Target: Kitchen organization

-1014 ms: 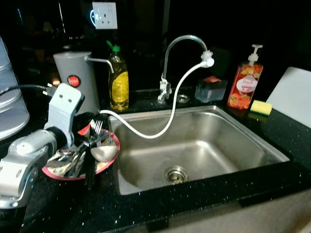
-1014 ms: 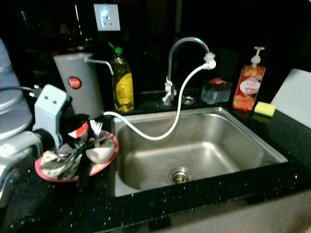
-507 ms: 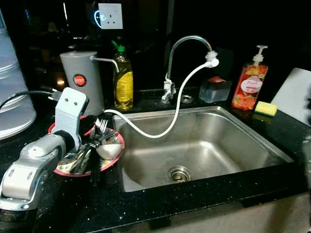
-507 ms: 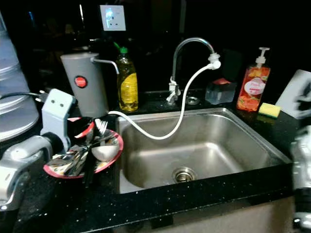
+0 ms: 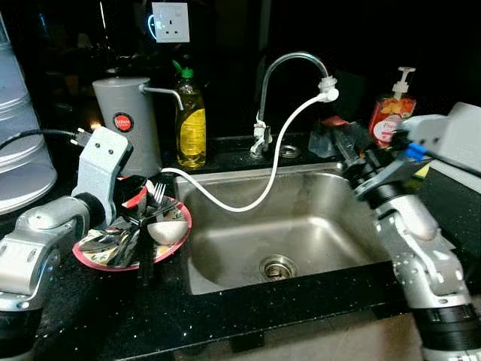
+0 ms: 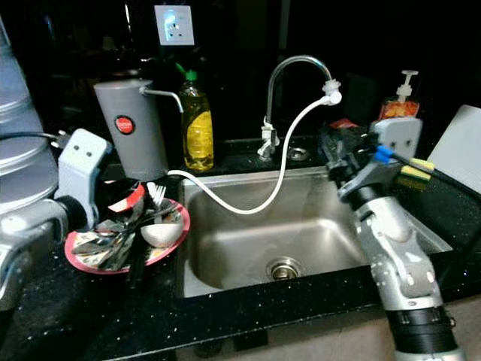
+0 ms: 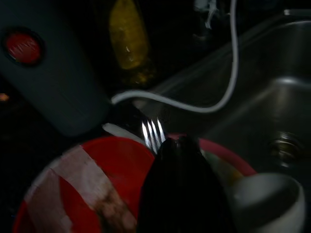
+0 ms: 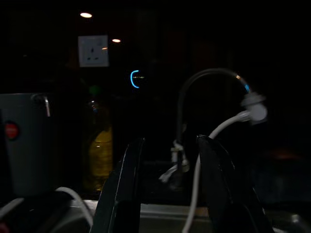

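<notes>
Over sink (image 5: 225, 280), raised right gripper (image 8: 167, 194).

The plate (image 5: 90, 259) is sitting left of the sink (image 5: 316, 226); the fork (image 5: 155, 197) is propped upright on it; the bottle (image 5: 191, 124) is standing behind; the tap (image 5: 282, 71) is standing behind the sink.

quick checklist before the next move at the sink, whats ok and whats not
1. Left gripper over the red plate of cutlery: ok.
2. Left grip on the fork: cannot tell, fingers look closed by it.
3. Right gripper open and holding nothing: ok.
4. Right gripper raised over the sink, near the faucet: ok.
5. White hose draped into the sink, possible snag: not ok.
6. Sink basin free of dishes: ok.
</notes>
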